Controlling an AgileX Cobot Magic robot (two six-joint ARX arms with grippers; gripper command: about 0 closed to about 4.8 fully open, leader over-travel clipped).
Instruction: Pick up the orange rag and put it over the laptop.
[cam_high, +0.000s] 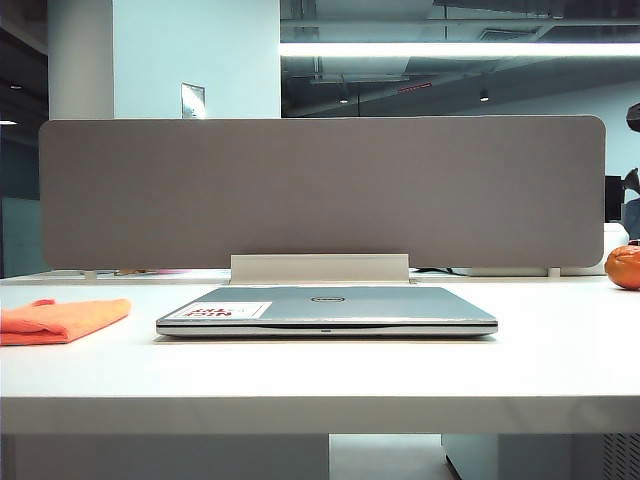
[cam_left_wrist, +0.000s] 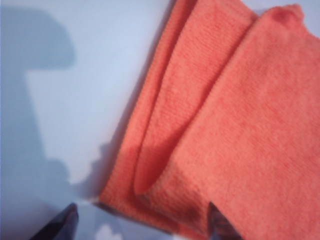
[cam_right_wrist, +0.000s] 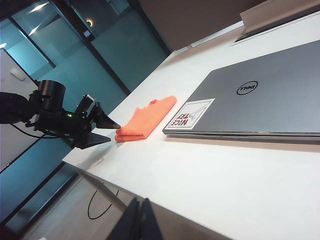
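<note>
Right now the rag (cam_high: 62, 319) lies flat on the table (cam_high: 320, 370), at its left edge and well left of the closed laptop (cam_high: 326, 309), which sits mid-table with nothing on its lid. The left claw (cam_left_wrist: 142, 220) hovers low over the rag's outer end, jaws wide and holding nothing: one fingertip (cam_left_wrist: 62, 222) is off the cloth over bare table, the other (cam_left_wrist: 220, 225) above the fabric, so the folded edge lies between them. From the right wrist view the rag's long axis runs away from the claw toward the laptop's stickered corner. The left arm is plainly the nearer one. The right claw (cam_right_wrist: 139, 220) hangs off the table's near edge, far from the rag, its fingers pressed together and empty. Judging from this, the move ahead is a short drop and pinch.
</note>
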